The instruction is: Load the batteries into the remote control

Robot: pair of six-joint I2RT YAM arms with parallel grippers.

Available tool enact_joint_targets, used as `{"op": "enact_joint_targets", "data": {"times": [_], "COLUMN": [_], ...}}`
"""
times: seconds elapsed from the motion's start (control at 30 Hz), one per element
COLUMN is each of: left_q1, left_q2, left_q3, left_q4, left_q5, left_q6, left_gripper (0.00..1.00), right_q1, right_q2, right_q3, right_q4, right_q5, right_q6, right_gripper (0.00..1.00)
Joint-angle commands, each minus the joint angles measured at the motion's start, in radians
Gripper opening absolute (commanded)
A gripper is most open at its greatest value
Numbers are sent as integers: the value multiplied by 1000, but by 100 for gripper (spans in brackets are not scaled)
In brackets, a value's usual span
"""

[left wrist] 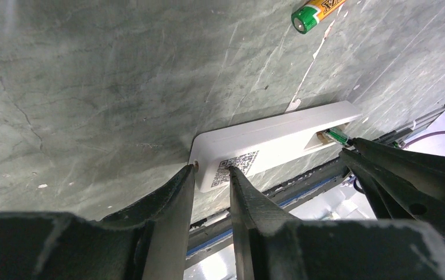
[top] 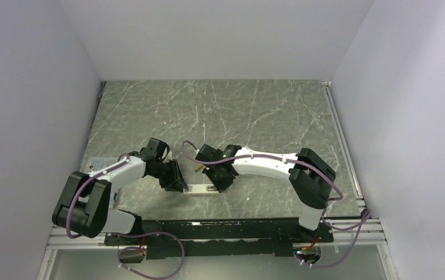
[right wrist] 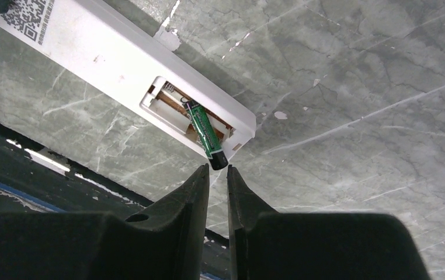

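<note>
The remote control (left wrist: 278, 137) lies back up on the marble table, with a QR label and an open battery bay; it also shows in the top view (top: 200, 189). My left gripper (left wrist: 211, 171) is shut on its left end corner. The greenish battery (right wrist: 205, 131) sits tilted in the bay (right wrist: 173, 105), its black end sticking out past the remote's end. My right gripper (right wrist: 218, 168) is part open, with that end just beyond its fingertips. The orange-gold battery (left wrist: 316, 11) lies loose on the table beyond the remote, just behind it in the top view (top: 198, 168).
A black rail (top: 220, 224) runs along the table's near edge, just in front of the remote. White walls close in the table on the left, back and right. A small white fleck (right wrist: 167, 38) lies beside the remote.
</note>
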Motion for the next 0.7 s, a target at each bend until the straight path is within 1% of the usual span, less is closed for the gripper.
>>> {"op": "enact_joint_targets", "data": {"times": [0.0,0.43,0.67], "left_q1": [-5,-5,-5], "left_q2": [10,14,15], "left_q3": [29,30,27], "left_q4": [23,26,27], "left_q5": [2,1,2], "left_q6": [-8,-6,-7], "left_gripper": [34,34,34], "right_q1": [-4,-23,-28], "right_q2": [5,4,8], "right_q3": [8,28,40], "right_q4": [-5,-5,0], "right_q5": [6,51,36], "right_q6": [9,6,-3], "right_gripper": [20,20,20]}}
